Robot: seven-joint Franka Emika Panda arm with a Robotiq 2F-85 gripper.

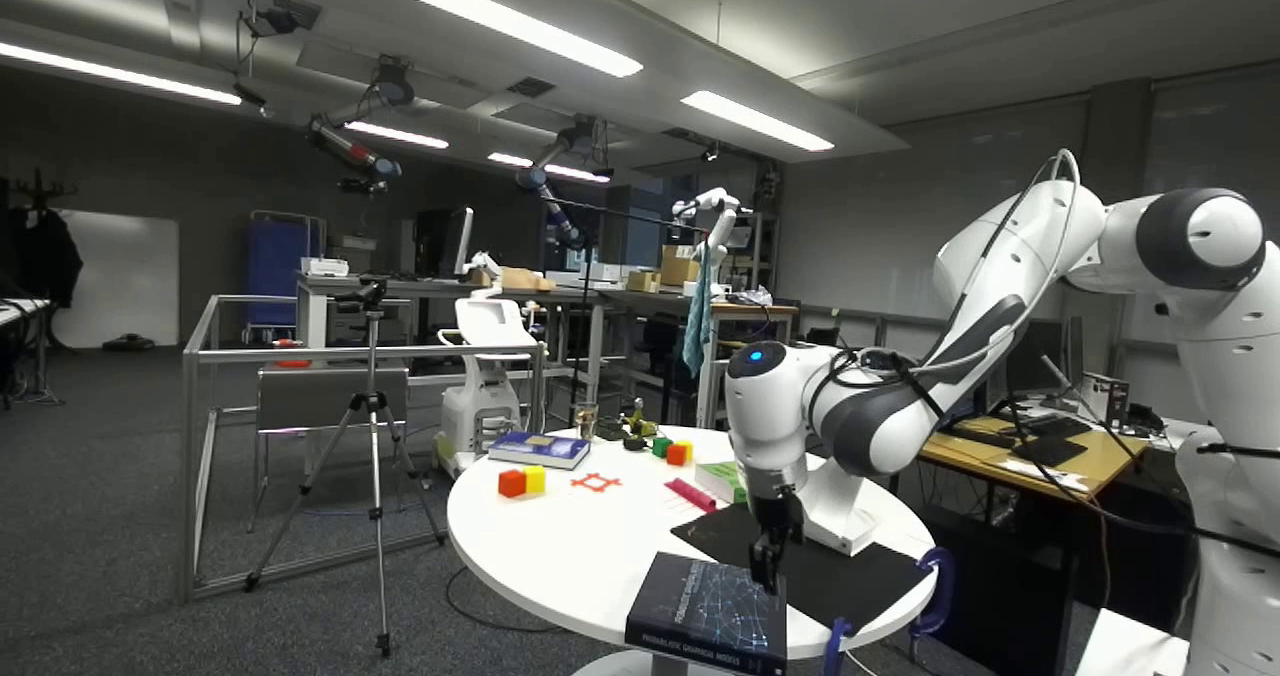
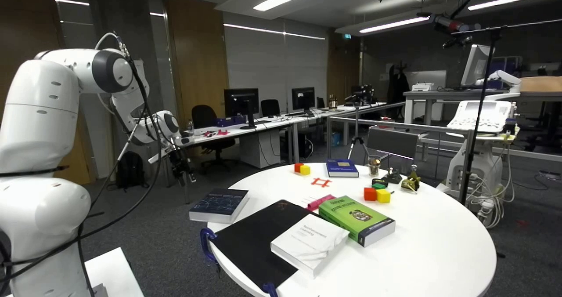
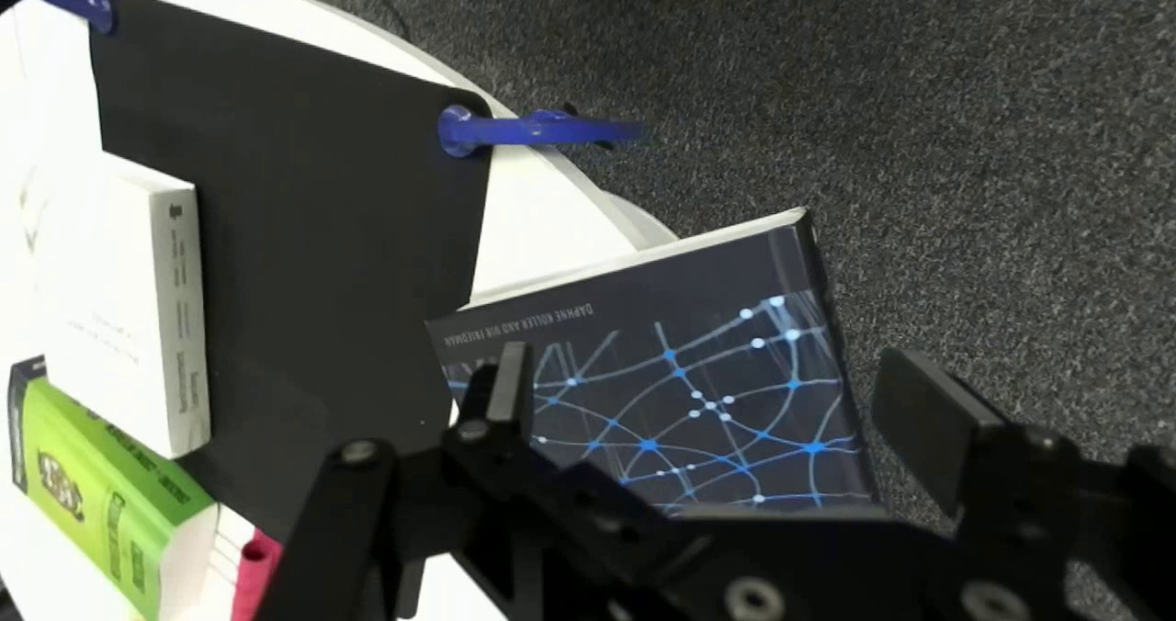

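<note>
My gripper (image 3: 723, 405) is open and empty, with its fingers wide apart. It is above a thick dark book (image 3: 689, 327) with a blue network pattern on its cover. In the wrist view one finger is over the cover and the other is beyond the spine edge, over the floor. The gripper also shows in both exterior views (image 1: 768, 561) (image 2: 188, 178). The dark book (image 1: 710, 606) (image 2: 219, 202) lies at the rim of the round white table (image 2: 439, 244) and juts past it. The fingers do not touch the book.
A black mat (image 2: 259, 226) is held by blue clamps (image 2: 207, 244). A white book (image 2: 309, 240) lies on it, beside a green book (image 2: 358, 220) and a pink object (image 2: 320, 201). A blue book (image 2: 342, 168), coloured blocks (image 2: 376, 195) and a red frame (image 2: 321, 182) are farther off.
</note>
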